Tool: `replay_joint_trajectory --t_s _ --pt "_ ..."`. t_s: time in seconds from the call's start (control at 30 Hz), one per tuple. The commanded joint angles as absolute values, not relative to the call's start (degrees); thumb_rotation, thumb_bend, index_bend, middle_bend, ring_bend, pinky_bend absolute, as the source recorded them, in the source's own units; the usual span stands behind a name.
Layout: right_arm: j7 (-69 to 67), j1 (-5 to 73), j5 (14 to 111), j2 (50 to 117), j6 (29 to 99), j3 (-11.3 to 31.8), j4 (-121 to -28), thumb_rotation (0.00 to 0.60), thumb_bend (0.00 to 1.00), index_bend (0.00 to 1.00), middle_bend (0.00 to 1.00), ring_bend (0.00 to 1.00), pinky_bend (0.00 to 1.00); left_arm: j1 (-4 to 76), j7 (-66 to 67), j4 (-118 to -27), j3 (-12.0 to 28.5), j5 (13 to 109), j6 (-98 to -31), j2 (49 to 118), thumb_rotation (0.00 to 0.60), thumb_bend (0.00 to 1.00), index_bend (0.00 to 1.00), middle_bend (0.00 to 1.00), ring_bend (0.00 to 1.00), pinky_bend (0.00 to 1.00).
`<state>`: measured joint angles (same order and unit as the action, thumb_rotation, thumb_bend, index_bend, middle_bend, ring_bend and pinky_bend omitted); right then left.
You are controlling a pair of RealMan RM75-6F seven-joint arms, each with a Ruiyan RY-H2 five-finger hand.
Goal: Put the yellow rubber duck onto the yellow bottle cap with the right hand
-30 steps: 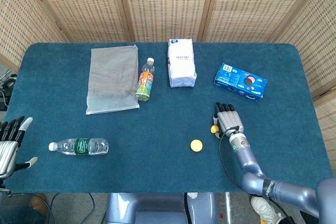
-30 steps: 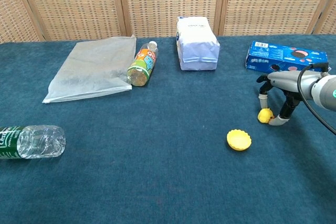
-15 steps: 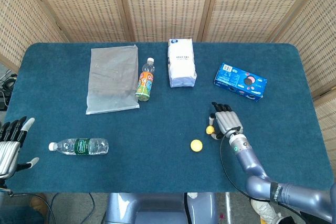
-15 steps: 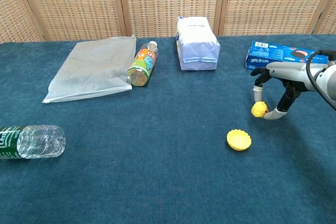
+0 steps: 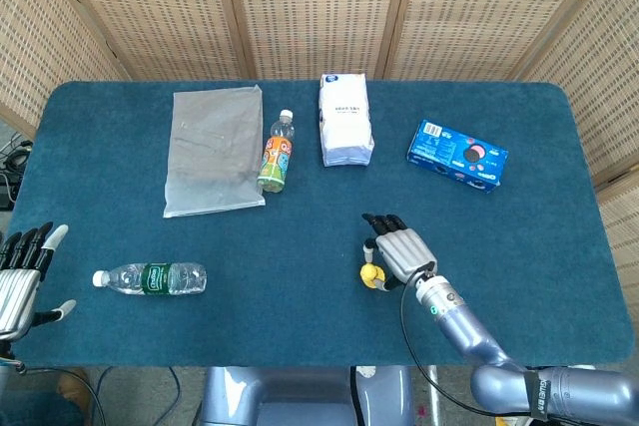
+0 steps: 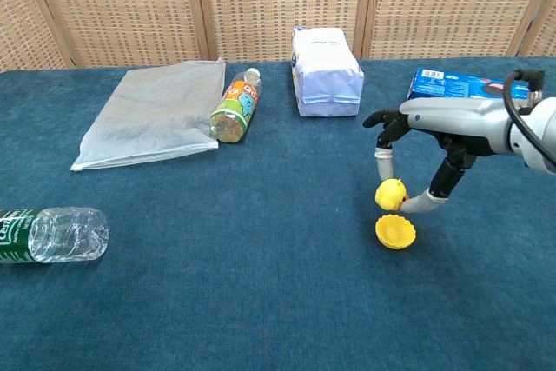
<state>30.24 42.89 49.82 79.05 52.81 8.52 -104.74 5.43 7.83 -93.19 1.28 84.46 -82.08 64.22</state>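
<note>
My right hand [image 6: 426, 141] [image 5: 399, 251] pinches the small yellow rubber duck [image 6: 391, 193] [image 5: 370, 272] between thumb and a finger and holds it in the air. The duck hangs just above the yellow bottle cap [image 6: 395, 232], not touching it; in the head view the duck and hand hide the cap. My left hand [image 5: 20, 271] rests at the table's near left edge with fingers apart and nothing in it; the chest view does not show it.
A clear water bottle [image 5: 150, 278] lies at the front left. At the back are a plastic bag [image 5: 213, 150], an orange-labelled bottle [image 5: 277, 155], a white packet [image 5: 345, 120] and a blue biscuit box [image 5: 457, 155].
My right hand has lifted the duck off the table and carried it left, from beside the cap to just above it. The left hand has stayed put.
</note>
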Motion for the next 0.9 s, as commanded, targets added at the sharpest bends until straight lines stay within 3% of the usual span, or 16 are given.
replay_joint_trajectory --t_s 0.03,0.37,0.9 --pt "33.4 44.4 48.8 81.7 54.2 7.6 -104.2 0.6 0.29 0.59 0.0 0.0 0.0 5.5 8.0 -93.2 1.0 84.9 -82.1 64.2 0.6 0.0 0.0 0.0 0.0 0.0" --pt "40.5 46.2 44.7 85.6 58.5 5.5 -101.8 0.6 0.29 0.59 0.0 0.0 0.0 5.4 6.6 -93.1 0.9 85.1 -82.2 63.8 0.6 0.0 0.0 0.0 0.0 0.0" --pt "41.1 46.3 44.4 86.8 59.1 3.7 -99.2 0.6 0.28 0.57 0.0 0.0 0.0 5.6 6.3 -93.2 0.7 85.3 -81.9 63.7 0.6 0.0 0.0 0.0 0.0 0.0"
